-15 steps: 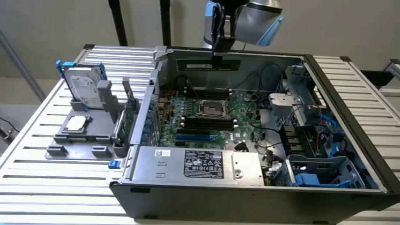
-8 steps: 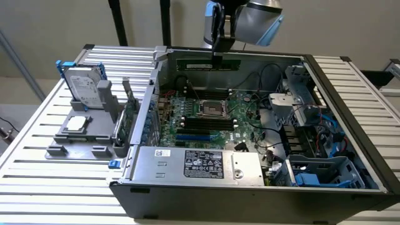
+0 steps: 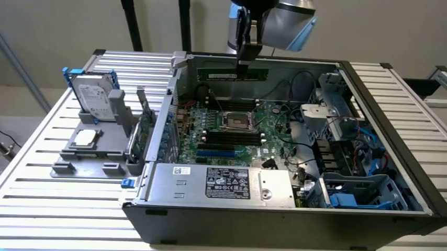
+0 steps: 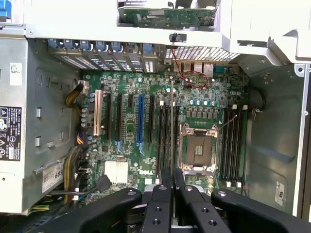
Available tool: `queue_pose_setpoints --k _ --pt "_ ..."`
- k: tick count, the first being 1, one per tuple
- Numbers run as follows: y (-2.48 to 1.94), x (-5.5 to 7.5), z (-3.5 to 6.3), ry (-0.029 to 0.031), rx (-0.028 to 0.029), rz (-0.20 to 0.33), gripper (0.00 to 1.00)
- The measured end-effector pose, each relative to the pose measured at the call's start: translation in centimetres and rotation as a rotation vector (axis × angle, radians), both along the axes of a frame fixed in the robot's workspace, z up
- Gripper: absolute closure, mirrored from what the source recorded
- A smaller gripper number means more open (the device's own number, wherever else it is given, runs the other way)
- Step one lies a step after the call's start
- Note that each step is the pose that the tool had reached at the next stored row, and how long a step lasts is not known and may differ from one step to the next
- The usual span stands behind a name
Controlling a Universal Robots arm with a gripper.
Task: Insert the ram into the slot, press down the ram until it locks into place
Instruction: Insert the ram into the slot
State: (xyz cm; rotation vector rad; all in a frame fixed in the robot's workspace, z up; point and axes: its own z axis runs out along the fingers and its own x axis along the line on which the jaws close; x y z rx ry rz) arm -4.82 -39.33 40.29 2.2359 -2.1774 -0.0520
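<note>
One long green circuit-board ram stick clamped in the jaws, above the open grey computer case.
Hangs at 12 o'clock of the square metal CPU socket, well clear of the long black memory slots.

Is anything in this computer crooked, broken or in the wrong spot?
Nothing looks broken or spilled. One thing stands out: the ram isn't plugged in. It hangs in the air over the open computer, pinched in the claw, well clear of the black slots on the board.
</note>
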Motion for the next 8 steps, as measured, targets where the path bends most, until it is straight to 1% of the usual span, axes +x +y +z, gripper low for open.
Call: queue_pose_setpoints --k 3,8 --pt "0.04 0.1 -0.55 0.0000 -0.0001 -0.005 0.87" --pt "0.06 0.8 -1.45 0.0006 -0.0001 -0.037 0.87"
